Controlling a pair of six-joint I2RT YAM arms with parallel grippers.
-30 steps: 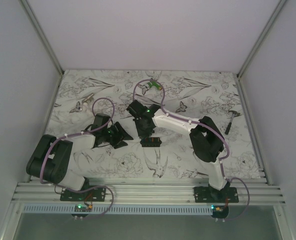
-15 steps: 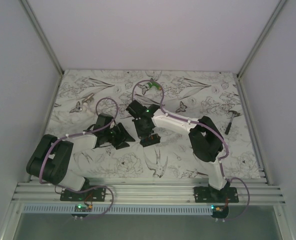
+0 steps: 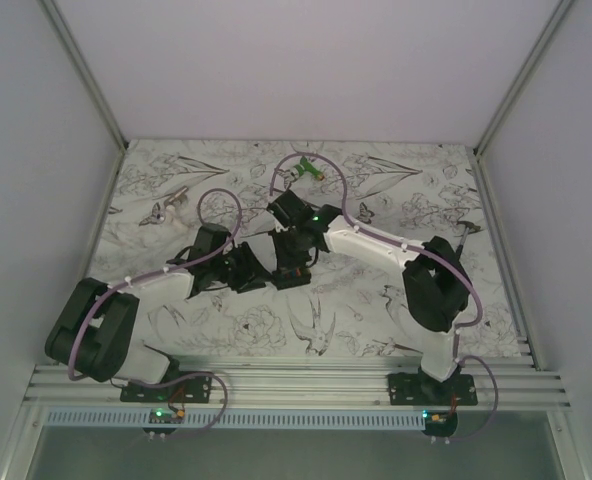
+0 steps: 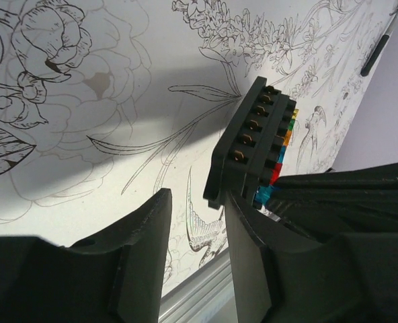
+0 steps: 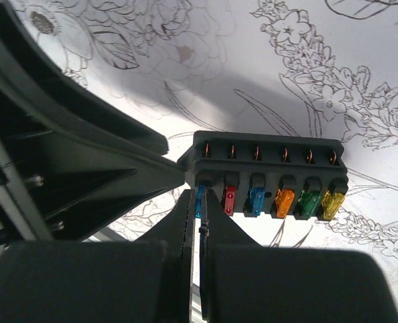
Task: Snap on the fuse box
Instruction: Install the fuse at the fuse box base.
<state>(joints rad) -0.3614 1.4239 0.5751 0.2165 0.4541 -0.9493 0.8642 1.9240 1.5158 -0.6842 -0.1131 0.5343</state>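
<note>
The black fuse box (image 3: 294, 276) hangs from my right gripper above the patterned table between both arms. In the right wrist view the fuse box (image 5: 266, 160) shows one row of coloured fuses in its slots. My right gripper (image 5: 202, 192) is shut on the leftmost blue fuse (image 5: 197, 202), which sits in its slot. My left gripper (image 4: 195, 202) is open with nothing between its fingers. The end of the fuse box (image 4: 253, 145) lies just beyond the tip of its right finger (image 4: 253, 256). From above, the left gripper (image 3: 260, 274) sits beside the box's left end and the right gripper (image 3: 294, 262) over it.
A green-and-white gadget (image 3: 306, 171) lies at the back of the table. A small hammer-like tool (image 3: 463, 238) rests at the right side. The metal rail (image 3: 296, 382) runs along the near edge.
The right gripper rose and closed on the blue fuse. The left gripper moved right toward the box's end and its fingers narrowed.
</note>
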